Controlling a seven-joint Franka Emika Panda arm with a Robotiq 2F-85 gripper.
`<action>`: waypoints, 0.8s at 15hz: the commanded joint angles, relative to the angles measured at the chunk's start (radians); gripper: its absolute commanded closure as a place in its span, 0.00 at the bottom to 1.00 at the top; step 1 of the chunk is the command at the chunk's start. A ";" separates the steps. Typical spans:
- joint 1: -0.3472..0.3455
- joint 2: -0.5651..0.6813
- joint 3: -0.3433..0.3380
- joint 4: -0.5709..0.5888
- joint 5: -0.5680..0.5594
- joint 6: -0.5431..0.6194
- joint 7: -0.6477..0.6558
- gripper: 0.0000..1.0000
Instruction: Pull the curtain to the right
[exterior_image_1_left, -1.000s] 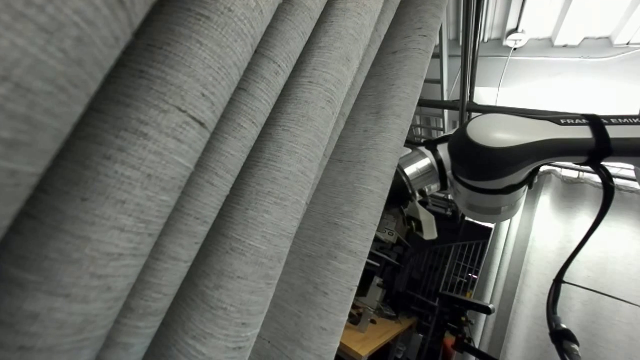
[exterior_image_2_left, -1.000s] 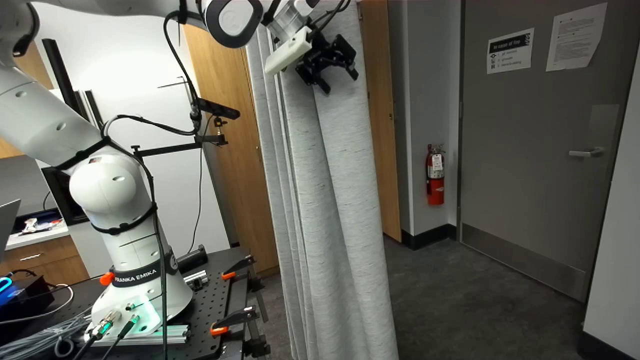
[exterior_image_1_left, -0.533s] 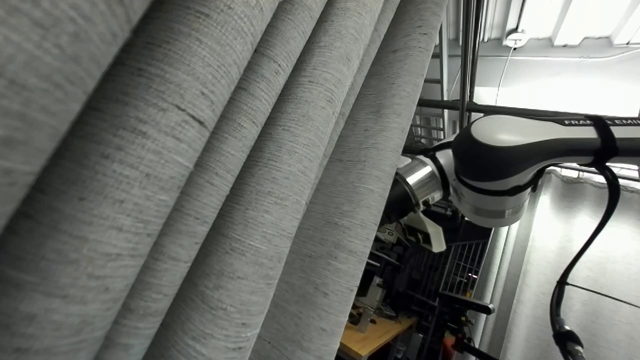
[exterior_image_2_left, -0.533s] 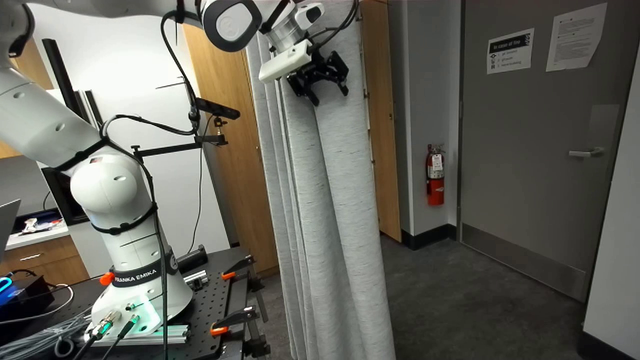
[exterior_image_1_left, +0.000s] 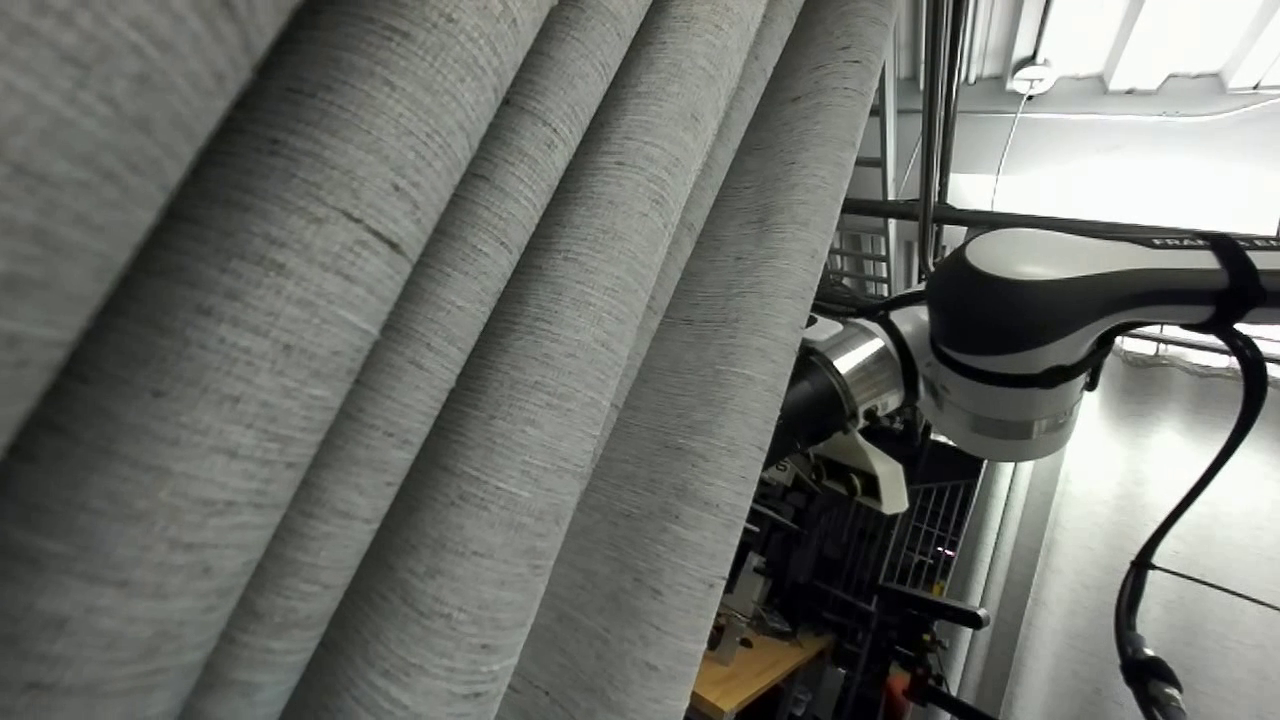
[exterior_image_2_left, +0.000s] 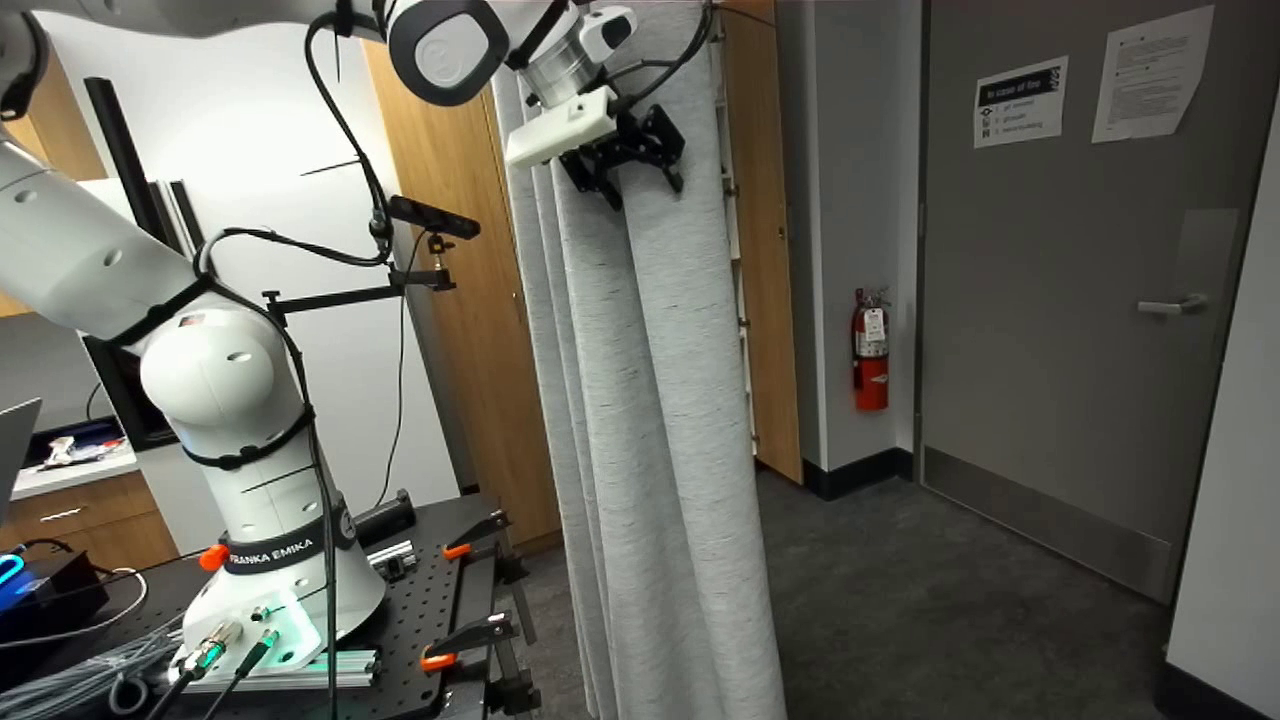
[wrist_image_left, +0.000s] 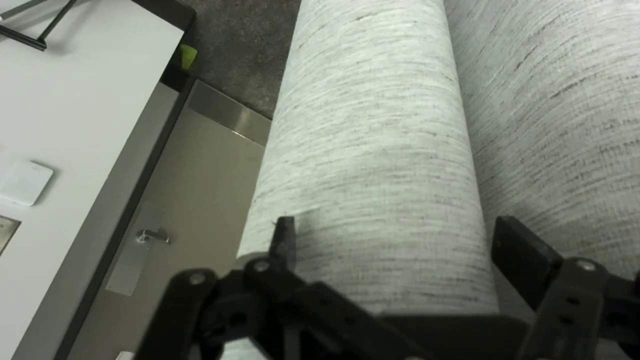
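While the curtain (exterior_image_1_left: 430, 380) fills an exterior view from six o'clock round through nine to twelve, all in broad slanting folds, the arm (exterior_image_1_left: 1010, 300) reaches in from three o'clock, its far end hidden behind the curtain's edge. At two o'clock is a bright ceiling (exterior_image_1_left: 1180, 45), which only this view takes in.

In an exterior view, what that edge hides is in plain sight: the claw (exterior_image_2_left: 645, 193) hangs at twelve o'clock in front of the curtain, pointing towards five. The curtain itself is a tall, slightly leaning strip here, running from twelve to six o'clock. Only here do I see the arm's foot (exterior_image_2_left: 270, 585) on the black bench (exterior_image_2_left: 415, 600) at eight, clamps (exterior_image_2_left: 475, 635) along its edge towards seven, and a red extinguisher (exterior_image_2_left: 870, 350) at three. Farther out stands a grey door (exterior_image_2_left: 1060, 400), with two notices (exterior_image_2_left: 1020, 102) at two o'clock.

The wrist view alone looks along the claw's fingers (wrist_image_left: 285, 245): one at seven o'clock, its mate at four, spread well apart. The claw is released, and a thick fold (wrist_image_left: 385, 150) of the curtain lies between the fingers; whether either touches it, I cannot tell. Past the fold, between eight and nine o'clock, is a lever handle (wrist_image_left: 152, 236), and at nine, farther out, a white wall plate (wrist_image_left: 26, 182) seen in this view only.
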 joint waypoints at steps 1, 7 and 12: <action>0.014 -0.041 -0.019 -0.013 0.094 0.066 -0.063 0.00; 0.038 -0.003 -0.013 0.038 0.122 0.258 -0.054 0.00; 0.041 0.095 0.040 0.118 0.069 0.422 0.028 0.00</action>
